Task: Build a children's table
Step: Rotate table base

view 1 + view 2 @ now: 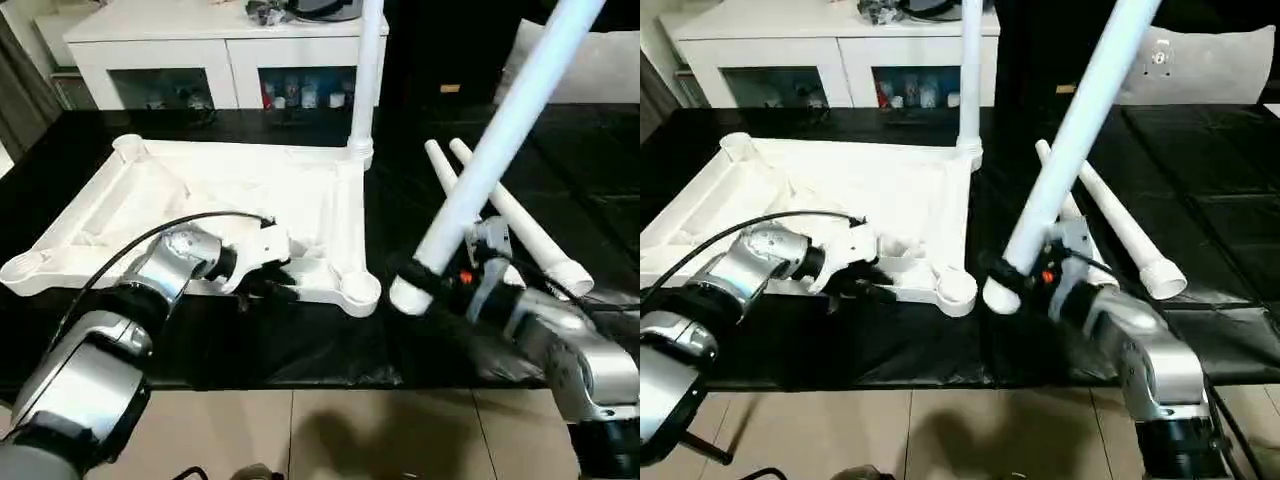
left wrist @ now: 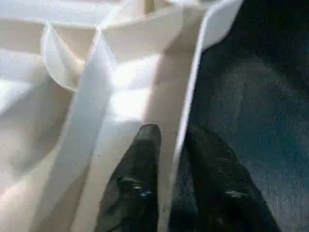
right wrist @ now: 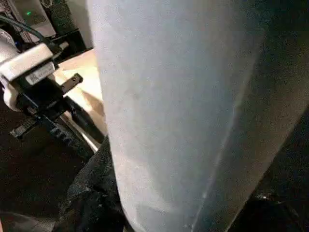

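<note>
So the tabletop [image 1: 250,200] is lying upside down on the black mat [image 1: 560,160], ribbed underside facing up, round sockets at the corners. One leg [image 1: 366,70] is already standing in the far socket on the robot's right. Two more legs [image 1: 500,215] lie side by side on the mat off to the right, flared ends toward the robot.

The fourth leg [image 1: 500,140] is in the right gripper [image 1: 425,280], which is clamped around it near the flared end; the tube tilts up and away, its fat end hanging just beside the near right corner socket [image 1: 358,288]. The left gripper [image 2: 171,169] has one black finger on each side of the tabletop's near rim wall, close together, pinching it to steady the slab.

Handling-wise, my guess: hollow plastic, light, stiff enough but smooth, so the tube could slip or twist in the jaws. Gripping low near the flare looks smart, since a long tube held at one end wants to swing. The tabletop seems best held by that thin rim or a rib, though the wall may flex.

Further back there's a white cabinet [image 1: 215,35] with glass doors; behind the glass are small bottles or jars [image 1: 300,95], too small to tell. Some dark clutter sits on top.
</note>
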You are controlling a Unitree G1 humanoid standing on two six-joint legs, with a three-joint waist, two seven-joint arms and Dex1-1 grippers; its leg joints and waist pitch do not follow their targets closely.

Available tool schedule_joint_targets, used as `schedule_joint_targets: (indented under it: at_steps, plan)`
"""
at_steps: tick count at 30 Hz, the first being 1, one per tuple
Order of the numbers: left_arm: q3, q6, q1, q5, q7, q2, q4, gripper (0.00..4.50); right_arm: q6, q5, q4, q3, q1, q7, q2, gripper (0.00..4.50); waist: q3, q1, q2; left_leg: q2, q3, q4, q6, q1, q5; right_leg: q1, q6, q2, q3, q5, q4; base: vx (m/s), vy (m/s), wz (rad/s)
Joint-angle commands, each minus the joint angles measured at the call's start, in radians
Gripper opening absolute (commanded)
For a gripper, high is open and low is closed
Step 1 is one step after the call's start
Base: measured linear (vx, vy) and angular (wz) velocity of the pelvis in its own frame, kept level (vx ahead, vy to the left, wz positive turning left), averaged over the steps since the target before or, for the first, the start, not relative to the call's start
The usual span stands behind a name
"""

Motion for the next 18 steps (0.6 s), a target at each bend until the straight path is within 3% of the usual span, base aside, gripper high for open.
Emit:
schedule_joint_targets:
  at_steps: [1,3,4,9,11,13,15,16,17,18]
  plan:
    - [-0.007,-0.013,-0.025,0.030,0.000,0.003,0.025,0.80,-0.006,-0.001,-0.029,0.003,-0.012,0.001,-0.005,1.91,-0.072,0.000,-0.008,0.049,-0.019,-0.076,0.021,0.017,-0.219,0.058,-0.214,-0.076,0.047,-0.209,-0.077,0.000,0.000,0.00]
    - [0.004,0.001,-0.027,0.021,-0.007,-0.002,0.031,0.58,-0.005,-0.003,-0.026,0.008,-0.019,0.004,-0.006,1.91,-0.071,0.002,-0.004,0.050,-0.019,-0.075,0.023,0.017,-0.210,0.057,-0.218,-0.078,0.048,-0.209,-0.076,0.000,0.000,0.00]
    - [0.037,0.064,-0.029,-0.014,-0.023,-0.018,0.031,0.53,-0.005,-0.008,-0.023,0.020,-0.032,0.010,-0.007,1.91,-0.071,0.002,-0.009,0.049,-0.018,-0.075,0.024,0.016,-0.206,0.059,-0.221,-0.079,0.048,-0.208,-0.075,0.000,0.000,0.00]
    - [0.089,0.209,-0.021,-0.067,-0.015,-0.066,0.023,0.25,-0.006,-0.019,-0.026,0.038,-0.068,0.014,-0.008,1.91,-0.071,0.002,0.000,0.048,-0.018,-0.072,0.029,0.016,-0.197,0.059,-0.241,-0.079,0.047,-0.192,-0.072,0.000,0.000,0.00]
    - [0.097,0.226,-0.013,-0.075,-0.009,-0.078,0.017,0.22,-0.005,-0.020,-0.027,0.039,-0.077,0.012,-0.008,1.91,-0.072,0.002,-0.004,0.048,-0.018,-0.072,0.035,0.014,-0.189,0.061,-0.245,-0.079,0.048,-0.175,-0.072,0.000,0.000,0.00]
    - [0.108,0.292,0.025,-0.085,0.018,-0.111,-0.028,0.03,0.003,-0.022,-0.029,0.043,-0.106,0.008,-0.009,1.91,-0.073,0.000,-0.004,0.048,-0.018,-0.071,0.043,0.014,-0.181,0.062,-0.254,-0.078,0.046,-0.152,-0.070,0.000,0.000,0.00]
    - [0.094,0.345,0.096,-0.070,0.057,-0.133,-0.122,0.01,-0.008,-0.056,-0.030,0.089,-0.127,0.036,-0.028,1.91,-0.069,-0.005,-0.007,0.052,-0.019,-0.073,0.048,0.012,-0.182,0.063,-0.259,-0.076,0.045,-0.152,-0.069,0.000,0.000,0.00]
    - [0.085,0.352,0.109,-0.061,0.065,-0.134,-0.143,0.01,-0.009,-0.068,-0.026,0.100,-0.130,0.040,-0.034,1.91,-0.067,-0.006,-0.013,0.048,-0.015,-0.072,0.054,0.013,-0.192,0.061,-0.247,-0.076,0.046,-0.197,-0.077,0.000,0.000,0.00]
    - [0.068,0.344,0.128,-0.037,0.078,-0.128,-0.172,0.01,-0.009,-0.081,-0.016,0.110,-0.134,0.035,-0.036,1.91,-0.068,-0.004,-0.012,0.049,-0.016,-0.071,0.052,0.014,-0.194,0.062,-0.240,-0.079,0.047,-0.221,-0.077,0.000,0.000,0.00]
    - [0.051,0.328,0.145,-0.012,0.090,-0.120,-0.197,0.00,-0.006,-0.093,-0.001,0.117,-0.140,0.028,-0.037,1.91,-0.064,-0.005,-0.019,0.049,-0.016,-0.075,0.049,0.014,-0.211,0.060,-0.215,-0.078,0.047,-0.284,-0.086,0.000,0.000,0.00]
